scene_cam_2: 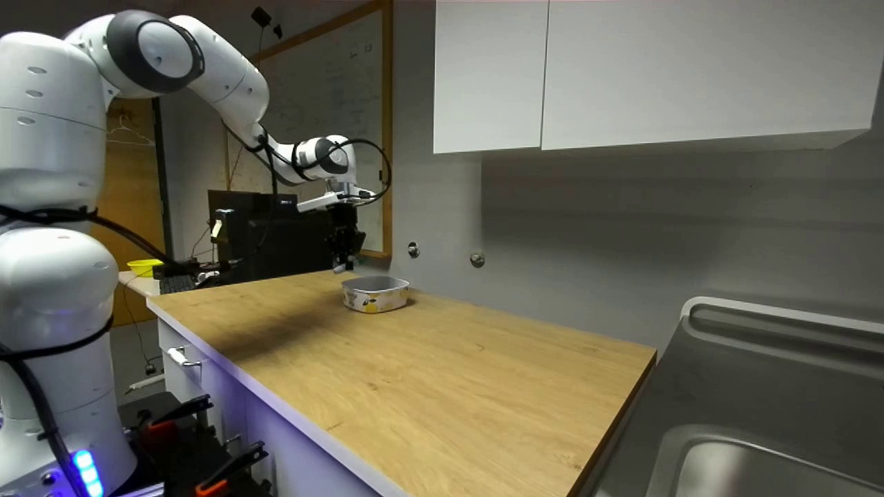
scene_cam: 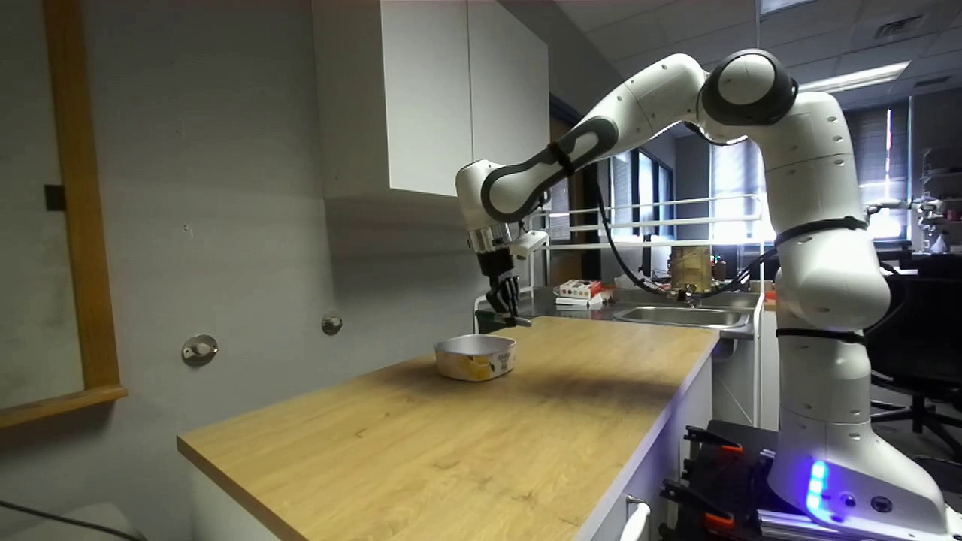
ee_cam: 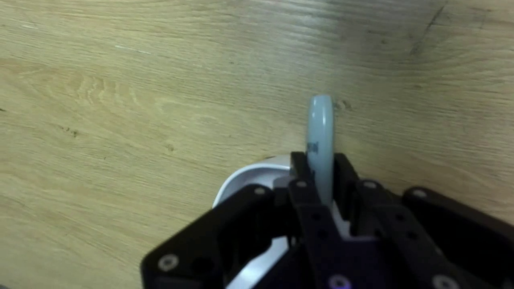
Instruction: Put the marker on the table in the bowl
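A pale grey-blue, glossy, slender marker [ee_cam: 321,124] is pinched in the black two-fingered gripper [ee_cam: 319,161], above the light-brown wood-grain table [scene_cam: 451,451] near its long edge by the grey wall [scene_cam: 255,188]. Just below stands the shallow, rounded white bowl [scene_cam: 475,364] with yellow print; the wrist view shows the marker's free end reaching past its rim. The marker should be light, stiff and hard to crush, yet slippery (a smooth barrel may roll), so mid-barrel looks the surest hold; the other end is hidden.
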Controlling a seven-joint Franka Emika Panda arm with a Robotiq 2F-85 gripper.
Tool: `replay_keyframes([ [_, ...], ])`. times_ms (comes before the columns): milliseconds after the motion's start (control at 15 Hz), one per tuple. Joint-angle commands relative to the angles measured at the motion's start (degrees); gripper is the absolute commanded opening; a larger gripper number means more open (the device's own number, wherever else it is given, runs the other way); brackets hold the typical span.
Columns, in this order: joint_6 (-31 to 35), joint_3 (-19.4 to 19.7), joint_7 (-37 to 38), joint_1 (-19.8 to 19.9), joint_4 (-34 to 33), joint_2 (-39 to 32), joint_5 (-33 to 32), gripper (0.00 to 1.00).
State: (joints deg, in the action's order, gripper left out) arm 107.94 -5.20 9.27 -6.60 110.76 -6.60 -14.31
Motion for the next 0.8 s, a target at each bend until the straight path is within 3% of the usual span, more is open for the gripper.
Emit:
replay_keyframes([
  [0,-3.33,0.31,2.54,-0.73,-8.21,-6.81,-2.14,0.09],
  [733,-6.4,3.15,1.93,-0.84,-18.19,-17.54,-2.25,0.09],
])
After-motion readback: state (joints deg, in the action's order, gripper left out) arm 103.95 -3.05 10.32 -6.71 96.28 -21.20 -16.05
